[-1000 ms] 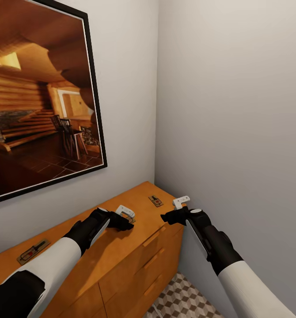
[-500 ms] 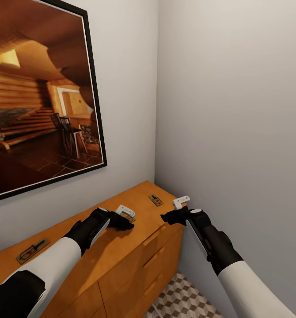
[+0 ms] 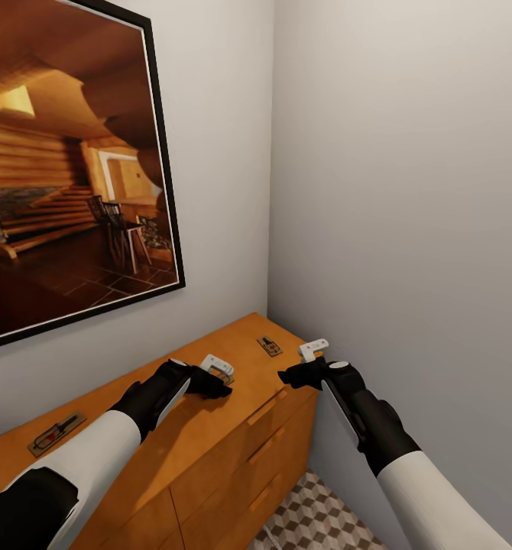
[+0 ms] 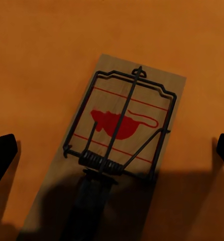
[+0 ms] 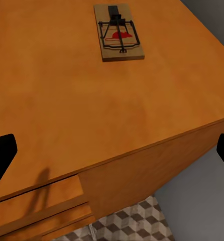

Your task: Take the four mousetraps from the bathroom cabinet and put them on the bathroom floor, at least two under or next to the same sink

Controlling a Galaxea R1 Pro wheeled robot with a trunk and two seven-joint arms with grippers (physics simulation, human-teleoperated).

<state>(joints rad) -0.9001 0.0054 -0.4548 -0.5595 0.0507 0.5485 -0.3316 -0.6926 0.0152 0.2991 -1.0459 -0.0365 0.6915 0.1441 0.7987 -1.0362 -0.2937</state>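
Left gripper [image 3: 219, 371], spread, hovers over a mousetrap [image 4: 119, 138] on the cabinet [image 3: 210, 451]. Right gripper [image 3: 311, 350], spread, at the cabinet's corner.

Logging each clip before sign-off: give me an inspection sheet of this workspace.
Surface: cabinet top, flat orange-brown wood, drawers below.
Job's things: three mousetraps lie flat on the top: far-left trap, middle trap under the left tool, corner trap ahead of the right arm.
Clutter: nothing seen.
Grippers: left tool open, poised over the middle trap, not touching. Right tool open, empty, at the cabinet's front edge, short of the corner trap.
Cables: nothing seen.
Surroundings: framed picture on the wall, cube-pattern floor below, plain grey walls.
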